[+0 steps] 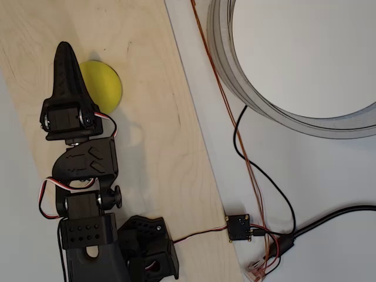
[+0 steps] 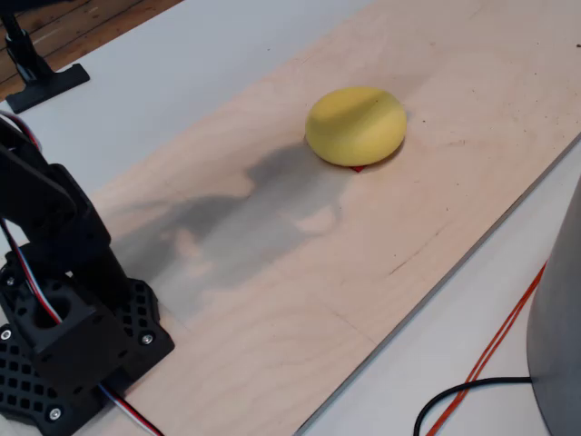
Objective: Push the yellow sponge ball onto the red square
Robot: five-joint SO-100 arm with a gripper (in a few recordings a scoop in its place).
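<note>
The yellow sponge ball [image 1: 104, 86] rests on the pale plywood board [image 1: 158, 153], at its upper left in the overhead view. My black gripper [image 1: 63, 54] hovers just left of the ball, overlapping its left edge from above, with its fingers closed into one point and nothing held. In the fixed view the ball [image 2: 356, 125] sits on top of the red square [image 2: 357, 168]. Just a thin red sliver of the square peeks out at the ball's near edge. The ball hides the square in the overhead view.
A large grey ring-shaped container [image 1: 247, 94] stands off the board at upper right. Thin red wires [image 1: 229, 111], a black cable [image 1: 276, 194] and a small connector board [image 1: 238, 228] lie on the white table beside the plywood. The arm's base [image 2: 68, 341] occupies the board's near left corner.
</note>
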